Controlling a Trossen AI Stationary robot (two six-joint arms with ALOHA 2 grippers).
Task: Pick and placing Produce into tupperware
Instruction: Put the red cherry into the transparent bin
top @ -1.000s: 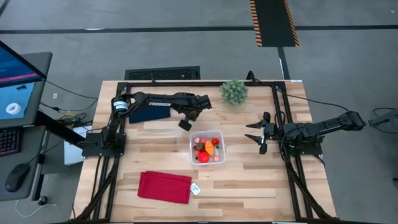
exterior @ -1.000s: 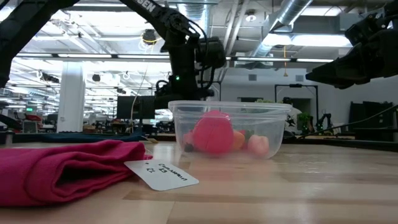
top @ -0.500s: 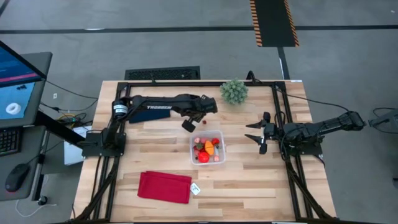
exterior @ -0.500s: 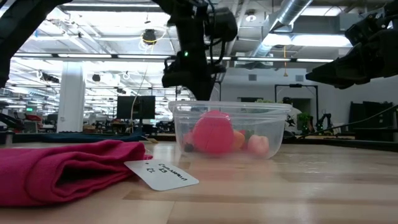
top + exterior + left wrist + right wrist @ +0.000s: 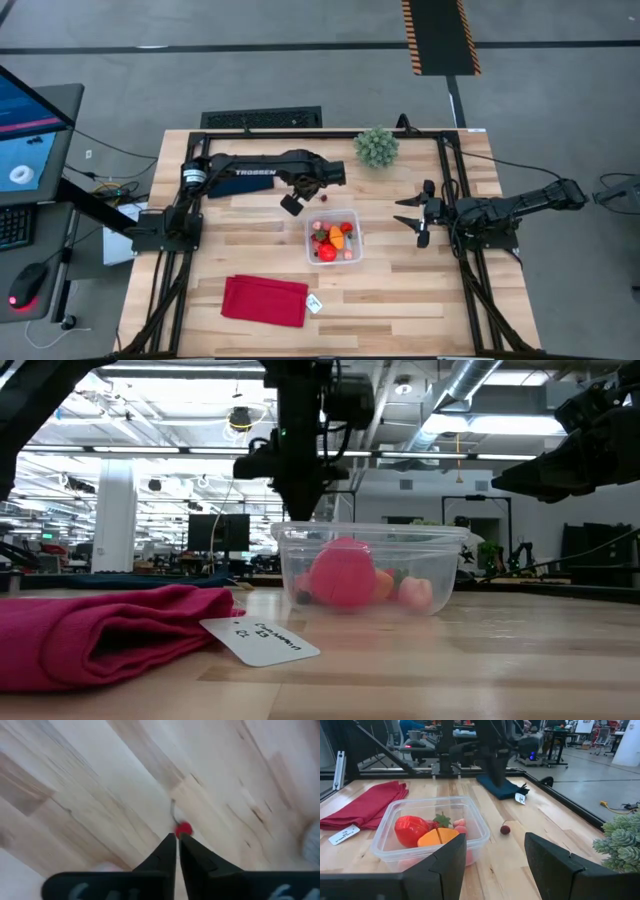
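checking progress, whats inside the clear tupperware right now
The tupperware holds a large red piece, an orange piece, and pink ones partly hidden beneath. What lies under them cannot be seen. One small red piece sits outside.

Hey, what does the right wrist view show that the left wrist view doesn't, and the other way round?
Only the right wrist view shows the tupperware with produce inside, the red cloth, the navy cloth and the right gripper, open. Only the left wrist view shows the left gripper up close, fingers shut, over the wood. Both show the table and one small red produce piece lying loose on it.
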